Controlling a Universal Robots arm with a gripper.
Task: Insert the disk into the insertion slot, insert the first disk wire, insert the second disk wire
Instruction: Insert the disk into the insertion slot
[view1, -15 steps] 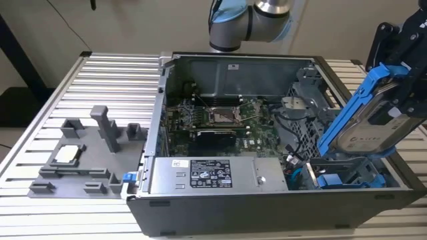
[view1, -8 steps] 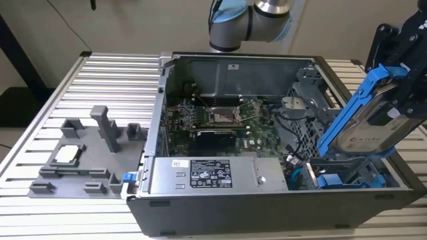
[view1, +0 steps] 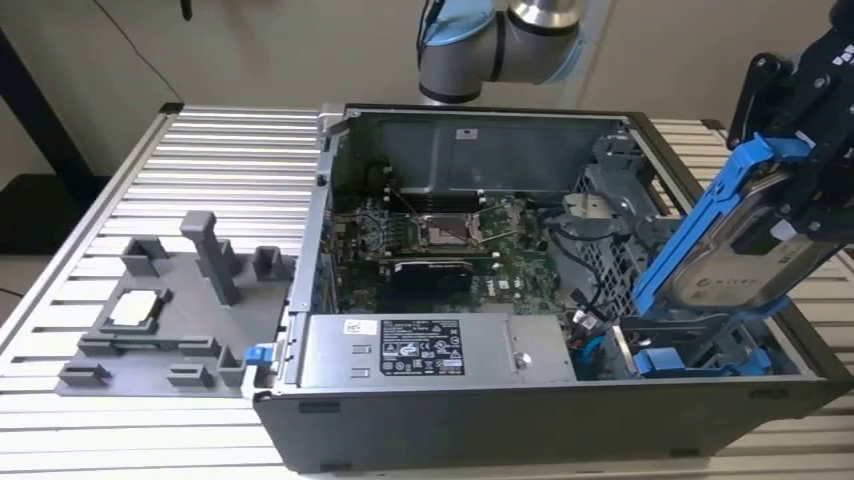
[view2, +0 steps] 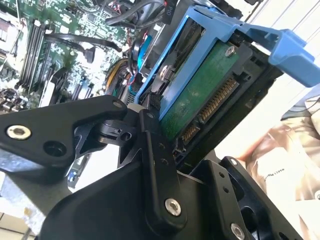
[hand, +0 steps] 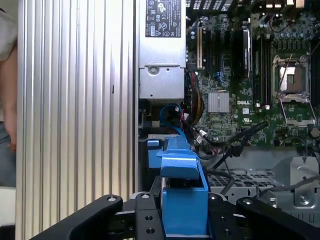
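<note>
Your end effector (view1: 801, 215) grips the disk (view1: 721, 250), cut off at frame right in exterior view | disk tilted above insertion slot (view1: 694, 355) | contact unclear

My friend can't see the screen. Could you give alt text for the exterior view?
A black gripper holds a blue-framed disk tilted over an open computer case, at the exterior view's right. At its left, a grey tray sits on a ribbed table.

The disk (view2: 200, 95) partly behind fingers (view2: 157, 165)
</note>
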